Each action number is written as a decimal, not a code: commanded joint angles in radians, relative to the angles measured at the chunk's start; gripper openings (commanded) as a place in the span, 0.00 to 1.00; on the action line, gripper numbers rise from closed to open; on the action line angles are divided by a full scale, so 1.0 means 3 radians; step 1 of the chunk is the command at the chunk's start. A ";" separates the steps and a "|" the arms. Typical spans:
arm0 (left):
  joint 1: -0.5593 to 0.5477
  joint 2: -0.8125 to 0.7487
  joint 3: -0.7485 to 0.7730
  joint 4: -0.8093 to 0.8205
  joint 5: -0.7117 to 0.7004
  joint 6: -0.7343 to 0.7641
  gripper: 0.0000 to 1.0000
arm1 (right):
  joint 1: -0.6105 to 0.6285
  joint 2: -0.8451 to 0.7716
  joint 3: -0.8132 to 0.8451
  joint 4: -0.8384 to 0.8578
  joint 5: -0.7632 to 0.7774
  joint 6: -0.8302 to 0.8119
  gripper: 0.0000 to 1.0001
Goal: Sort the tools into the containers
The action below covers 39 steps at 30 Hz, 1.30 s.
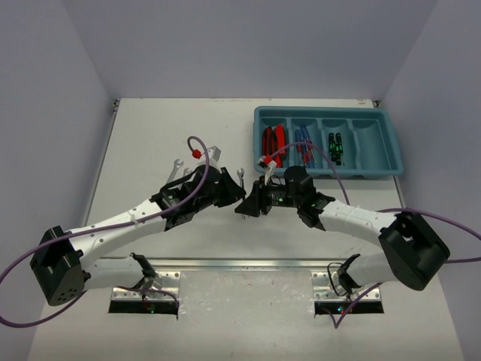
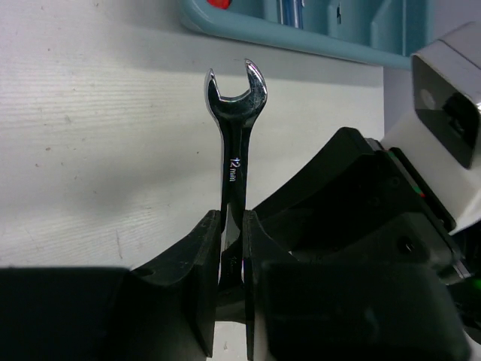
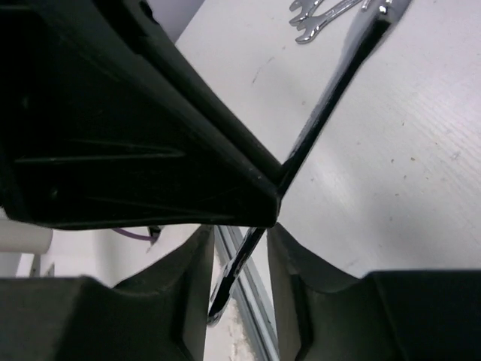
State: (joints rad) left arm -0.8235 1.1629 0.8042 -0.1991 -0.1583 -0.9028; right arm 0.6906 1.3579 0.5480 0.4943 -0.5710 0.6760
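My left gripper is shut on the shaft of a silver 12 mm wrench, whose open head points toward the teal tray. My right gripper faces it, open, its fingers on either side of the wrench's lower end with a gap on each side. In the tray, red-and-black tools, blue screwdrivers and black screwdrivers with green marks each fill one compartment; the rightmost one looks bare.
More silver wrenches lie on the table left of the left gripper, also in the right wrist view. A purple cable arcs over the left arm. The tray's near wall lies just beyond the held wrench.
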 commanded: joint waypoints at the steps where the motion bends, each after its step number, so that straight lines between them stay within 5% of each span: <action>1: -0.0031 -0.0203 -0.0012 0.0301 -0.0115 -0.0067 0.00 | 0.0025 0.0005 0.0196 0.0043 0.0106 -0.0095 0.03; 3: -0.0035 -0.0214 0.0007 0.0296 -0.0144 -0.0008 0.00 | 0.0025 -0.0027 0.0225 -0.0082 0.0189 -0.0151 0.00; 4: -0.0037 -0.0215 0.0067 0.0224 -0.0202 0.0036 0.27 | 0.0025 -0.0057 0.0273 -0.0294 0.0379 -0.0198 0.00; 6: -0.0037 -0.0205 0.0205 -0.0121 -0.0457 0.0150 1.00 | 0.0007 -0.0149 0.0364 -0.0657 0.0720 -0.0350 0.00; 10: -0.0026 -0.0318 0.0739 -0.1270 -0.1295 0.0304 1.00 | -0.0361 -0.0139 0.0889 -0.1984 0.1860 -0.0845 0.00; 15: -0.0026 -0.0628 0.0926 -0.1996 -0.1521 0.0630 1.00 | -0.1512 0.0127 0.1526 -0.2877 0.2843 -0.1521 0.00; 26: -0.0026 -0.1001 0.0723 -0.2644 -0.1474 0.1043 1.00 | -0.2439 0.1614 0.2717 -0.2737 0.3808 -0.2827 0.00; 39: -0.0026 -0.1313 0.0618 -0.2338 -0.1306 0.1179 1.00 | -0.2621 0.2189 0.3380 -0.2842 0.3956 -0.2711 0.07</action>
State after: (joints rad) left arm -0.8265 0.7712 0.9981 -0.9627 -0.5527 -0.5736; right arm -0.0905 2.0126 1.4968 -0.3673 0.5757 -0.1375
